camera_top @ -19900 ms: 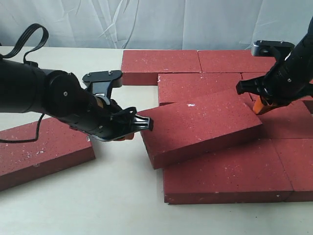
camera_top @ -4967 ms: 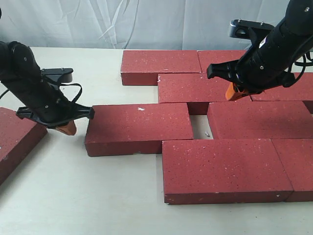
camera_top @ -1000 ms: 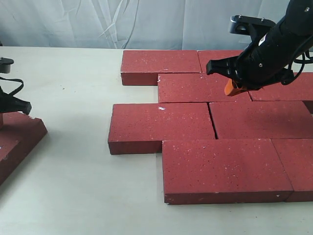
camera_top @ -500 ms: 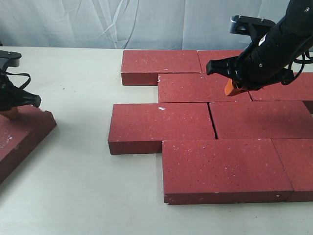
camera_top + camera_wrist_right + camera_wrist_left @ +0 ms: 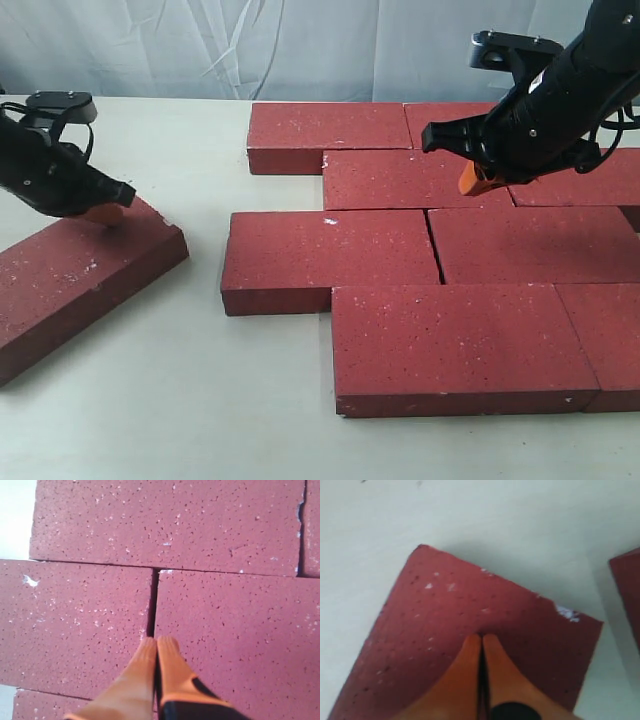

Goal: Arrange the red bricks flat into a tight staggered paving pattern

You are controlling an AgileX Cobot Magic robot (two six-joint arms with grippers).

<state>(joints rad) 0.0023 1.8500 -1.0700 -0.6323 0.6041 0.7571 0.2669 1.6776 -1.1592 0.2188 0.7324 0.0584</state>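
Several dark red speckled bricks lie flat in staggered rows on the right; the third row's left brick lies a narrow gap away from its neighbour. One loose red brick lies at an angle on the left, apart from the rest. My left gripper is shut, its orange tips pressed on that brick's top near its far corner. My right gripper is shut and hovers over the laid bricks, its tips above the seam between two of them.
The cream table shows bare between the loose brick and the paved group. A grey cloth backdrop hangs behind. The paving runs off the exterior view's right edge.
The loose brick on the left has slid right, further into view, with my shut left gripper on top of it. My right gripper has risen and shifted a little.
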